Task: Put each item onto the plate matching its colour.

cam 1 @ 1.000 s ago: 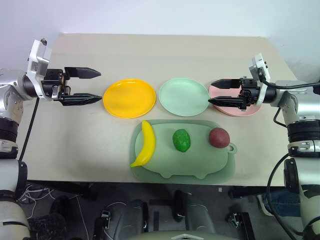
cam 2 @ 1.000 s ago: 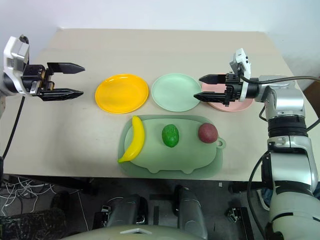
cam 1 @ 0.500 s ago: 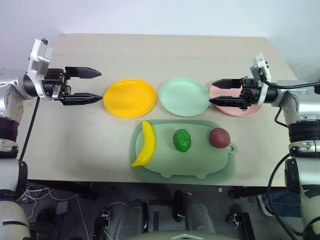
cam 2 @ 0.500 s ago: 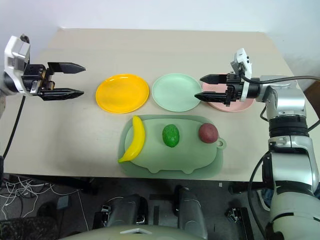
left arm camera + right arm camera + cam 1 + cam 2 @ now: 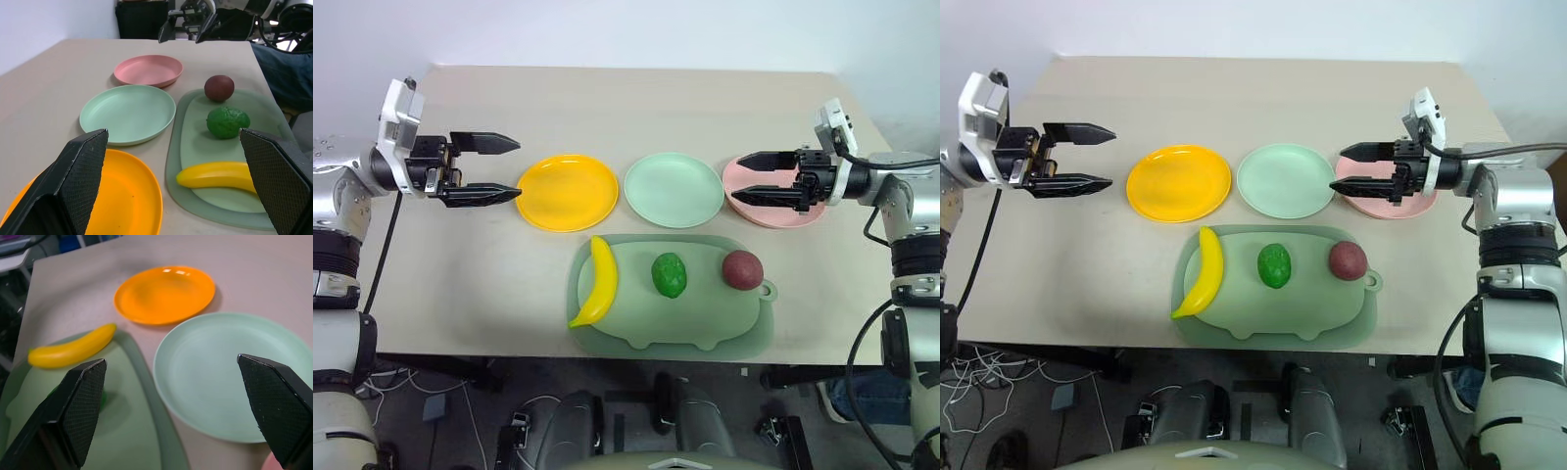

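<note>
arms: shiny silver metal with black rings at the joints
left gripper (image 5: pixel 499 168): two long black fingers with pointed tips
right gripper (image 5: pixel 756 182): two long black fingers, the same shape
finger pads (image 5: pixel 80 169): black with a tiny bumpy grid
wrist boxes: small and white, one on each wrist
cables: thin and black, running along both arms

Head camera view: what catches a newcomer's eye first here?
Three empty plates in a row: the yellow plate, green plate and pink plate. Nearer, the banana, green fruit and maroon fruit lie on the pig-shaped mat. The left gripper and right gripper flank the plates, open.
</note>
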`<state>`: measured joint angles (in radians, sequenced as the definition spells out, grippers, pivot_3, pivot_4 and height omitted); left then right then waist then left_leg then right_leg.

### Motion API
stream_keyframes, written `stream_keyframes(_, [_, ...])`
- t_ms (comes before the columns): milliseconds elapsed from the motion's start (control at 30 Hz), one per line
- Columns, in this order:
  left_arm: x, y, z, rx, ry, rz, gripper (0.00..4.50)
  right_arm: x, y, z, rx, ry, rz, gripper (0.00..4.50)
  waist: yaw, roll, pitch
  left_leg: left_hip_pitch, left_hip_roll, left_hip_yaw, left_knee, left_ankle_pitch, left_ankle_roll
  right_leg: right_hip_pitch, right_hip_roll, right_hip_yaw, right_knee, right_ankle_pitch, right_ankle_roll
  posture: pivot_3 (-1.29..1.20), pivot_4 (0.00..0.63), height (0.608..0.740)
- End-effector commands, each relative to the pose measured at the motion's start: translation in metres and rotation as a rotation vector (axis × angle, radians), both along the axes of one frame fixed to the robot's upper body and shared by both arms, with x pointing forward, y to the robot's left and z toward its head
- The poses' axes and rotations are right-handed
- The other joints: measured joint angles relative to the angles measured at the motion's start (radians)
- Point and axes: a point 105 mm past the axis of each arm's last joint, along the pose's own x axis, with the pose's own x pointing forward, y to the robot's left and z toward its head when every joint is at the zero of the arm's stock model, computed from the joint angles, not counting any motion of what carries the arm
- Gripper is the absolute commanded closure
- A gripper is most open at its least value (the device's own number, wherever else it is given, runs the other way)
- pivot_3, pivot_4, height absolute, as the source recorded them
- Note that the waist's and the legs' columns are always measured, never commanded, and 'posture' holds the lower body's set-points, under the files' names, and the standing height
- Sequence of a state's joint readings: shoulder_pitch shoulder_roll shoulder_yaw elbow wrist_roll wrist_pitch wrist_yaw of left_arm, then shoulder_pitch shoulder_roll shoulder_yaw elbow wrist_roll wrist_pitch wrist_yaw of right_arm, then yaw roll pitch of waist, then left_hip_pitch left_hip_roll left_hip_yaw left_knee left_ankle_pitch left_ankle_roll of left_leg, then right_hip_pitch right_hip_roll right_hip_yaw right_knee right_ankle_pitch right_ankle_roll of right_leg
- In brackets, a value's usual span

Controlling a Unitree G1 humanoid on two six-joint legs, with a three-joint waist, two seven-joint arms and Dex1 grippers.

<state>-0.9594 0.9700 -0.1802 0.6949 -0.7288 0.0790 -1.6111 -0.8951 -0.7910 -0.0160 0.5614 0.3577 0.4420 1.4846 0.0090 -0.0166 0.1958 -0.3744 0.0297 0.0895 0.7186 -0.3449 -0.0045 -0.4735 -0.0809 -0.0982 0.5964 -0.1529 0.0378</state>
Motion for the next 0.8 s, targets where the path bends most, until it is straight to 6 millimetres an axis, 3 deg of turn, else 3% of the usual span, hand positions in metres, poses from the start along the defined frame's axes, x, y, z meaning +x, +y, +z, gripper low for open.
stream_keyframes(33, [-0.001, -0.001, 0.018, 0.001, -0.062, -0.004, 0.02, -0.010, 0.000, 0.004, -0.027, -0.027, 0.039, 0.00, 0.002, 0.000, 0.000, 0.000, 0.000, 0.000, 0.000, 0.000, 0.000, 0.000, 0.000, 0.000, 0.000, 0.000, 0.000, 0.00, 0.150, 0.740])
stream_keyframes(333, [0.001, -0.002, 0.018, -0.002, -0.055, -0.005, 0.02, -0.034, 0.009, -0.017, -0.086, 0.054, 0.153, 0.00, 0.000, 0.000, 0.000, 0.000, 0.000, 0.000, 0.000, 0.000, 0.000, 0.000, 0.000, 0.000, 0.000, 0.000, 0.000, 0.00, 0.150, 0.740])
stream_keyframes(600, [-0.003, -0.006, 0.013, 0.011, -0.029, -0.030, 0.02, -0.051, 0.011, -0.047, -0.207, 0.111, 0.209, 0.00, 0.004, 0.000, 0.000, 0.000, 0.000, 0.000, 0.001, 0.000, 0.000, 0.001, 0.000, 0.000, 0.000, 0.000, 0.000, 0.00, 0.150, 0.740])
stream_keyframes(800, [-0.009, -0.006, 0.010, 0.012, -0.007, -0.048, 0.02, -0.043, 0.008, -0.061, -0.290, 0.070, 0.170, 0.00, 0.001, 0.000, 0.000, 0.000, 0.000, 0.000, 0.001, 0.000, 0.000, 0.000, 0.000, 0.000, 0.000, 0.000, 0.000, 0.00, 0.150, 0.740])
